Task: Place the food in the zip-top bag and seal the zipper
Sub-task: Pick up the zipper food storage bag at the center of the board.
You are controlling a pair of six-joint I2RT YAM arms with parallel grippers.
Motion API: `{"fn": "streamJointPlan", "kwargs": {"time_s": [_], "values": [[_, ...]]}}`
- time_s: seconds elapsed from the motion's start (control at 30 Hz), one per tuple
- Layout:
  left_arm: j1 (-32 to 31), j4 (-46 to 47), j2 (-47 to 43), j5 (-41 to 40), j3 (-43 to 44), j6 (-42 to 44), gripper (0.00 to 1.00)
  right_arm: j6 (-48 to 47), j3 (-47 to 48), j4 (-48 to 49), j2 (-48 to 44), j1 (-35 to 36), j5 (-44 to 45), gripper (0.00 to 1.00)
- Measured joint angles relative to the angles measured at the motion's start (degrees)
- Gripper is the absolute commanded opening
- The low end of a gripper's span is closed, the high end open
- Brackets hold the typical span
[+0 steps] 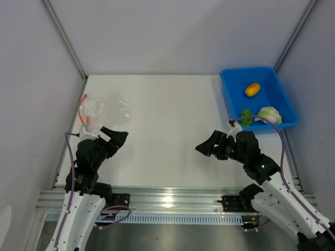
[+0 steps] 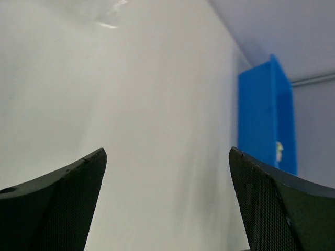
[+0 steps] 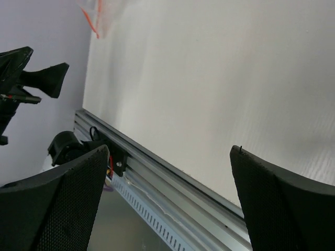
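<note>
Left fingers (image 1: 118, 137) and right fingers (image 1: 208, 145) gape wide, empty, at the tabletop's (image 1: 167, 115) near edge; zip-top bag (image 1: 107, 107) lies by the left edge; blue tray (image 1: 246, 69), far-right corner, holds orange-yellow fruit (image 1: 252, 89), cauliflower (image 1: 269, 114), seemingly a green cluster (image 1: 245, 116).

Three foods (image 1: 252, 89) (apparently), one bag (image 1: 109, 108)

left hand (image 2: 167, 151): spread wide, nothing between; dark mesh-textured fingers (image 2: 57, 204) low in frame, the right one just below the blue tray (image 2: 261, 110)
blue tray: resting on the white surface (image 2: 157, 115), seen from the side
pale bit (image 2: 279, 151): at the blue tray's near rim, too small to name
zip-top bag (image 2: 107, 18): only a shiny clear edge showing, well left of the blue tray
</note>
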Motion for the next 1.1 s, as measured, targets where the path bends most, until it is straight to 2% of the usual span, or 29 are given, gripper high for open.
{"fn": "streamJointPlan", "kwargs": {"time_s": [0.13, 0.27, 0.4, 0.5, 0.67, 0.87, 0.97, 1.1], "values": [[0.00, -8.28, -0.44, -4.33, 0.46, 1.99, 0.99, -2.51, 3.69, -1.70, 7.85, 1.46, 1.77, 0.99], [0.00, -14.51, -5.53, -8.61, 0.55, 0.07, 0.99, -3.19, 4.96, 0.50, 12.83, 2.23, 0.94, 1.00], [0.04, -14.36, -11.47, -9.03, 0.55, 0.39, 1.00, -1.95, 5.84, 6.36, 20.26, 2.56, -3.78, 0.99], [0.04, -13.79, -11.41, -9.57, 0.55, 0.28, 1.00, -1.55, 8.26, 8.37, 26.45, 4.37, -4.39, 0.99], [0.04, -14.73, -3.13, -13.77, 2.84, 0.24, 1.00, -1.99, 15.54, 9.84, 34.58, 10.25, -2.80, 0.99], [2.08, -16.37, 12.24, -23.71, 9.64, -0.96, 1.00, -3.10, 17.49, 13.51, 37.09, 14.05, -1.84, 0.99], [6.45, -14.73, 19.52, -27.06, 12.02, -1.25, 0.99, -4.22, 17.49, 14.05, 37.70, 14.14, -1.81, 0.99], [16.31, -9.27, 28.24, -25.83, 12.35, -1.16, 0.91, -5.99, 16.70, 14.47, 37.53, 14.14, -2.08, 0.99]]}}
